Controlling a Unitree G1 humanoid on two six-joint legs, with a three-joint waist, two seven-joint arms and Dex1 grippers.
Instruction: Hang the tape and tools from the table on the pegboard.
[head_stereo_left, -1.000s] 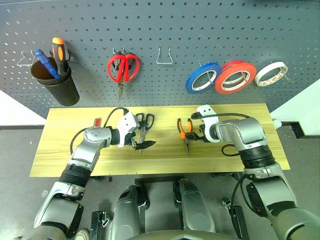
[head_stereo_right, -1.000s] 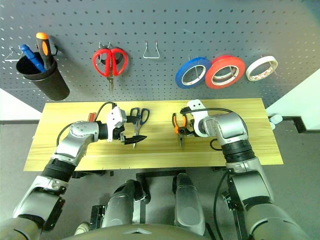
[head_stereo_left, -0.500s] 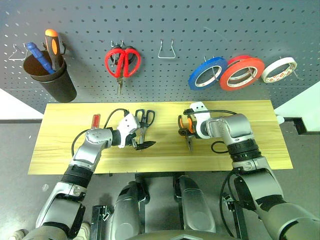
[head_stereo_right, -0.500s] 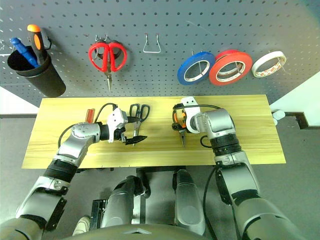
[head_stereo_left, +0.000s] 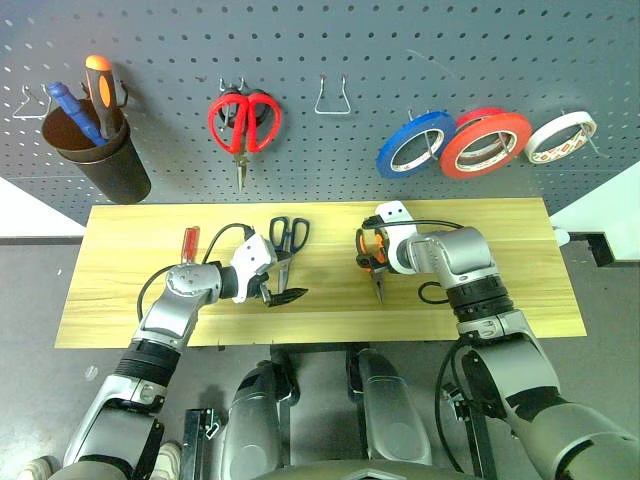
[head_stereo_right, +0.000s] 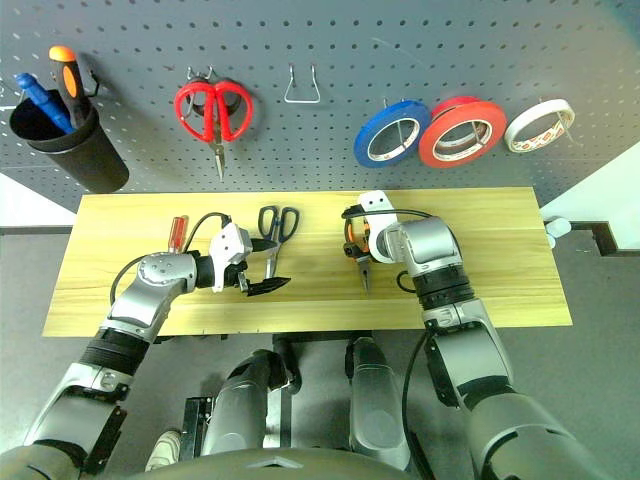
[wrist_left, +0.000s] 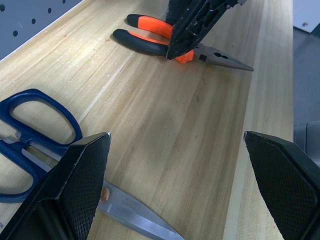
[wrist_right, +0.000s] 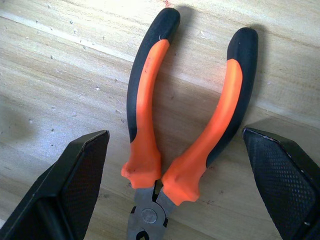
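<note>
A black cup (head_stereo_left: 97, 160) on the pegboard (head_stereo_left: 330, 40) holds a blue and an orange-black screwdriver. The right tool (wrist_right: 175, 170) is spread wide over the pliers (wrist_right: 185, 125) on the worktop (head_stereo_left: 520, 290), closer than a second ago. The left tool (wrist_left: 175, 175), open as before, sits beside the scissors (wrist_left: 35, 135). Red tape (head_stereo_left: 485, 145) hangs above.

No text, label, brand, number or sign can be read anywhere. The cream-white roll (head_stereo_left: 566, 137) hanging at the far right of the pegboard (head_stereo_left: 400, 50) carries reddish printing around its band, but the marks are too small to make out. The blade of the scissors (wrist_left: 132, 217) on the table (head_stereo_left: 130, 290) shows faint stamped marks that cannot be read either.
</note>
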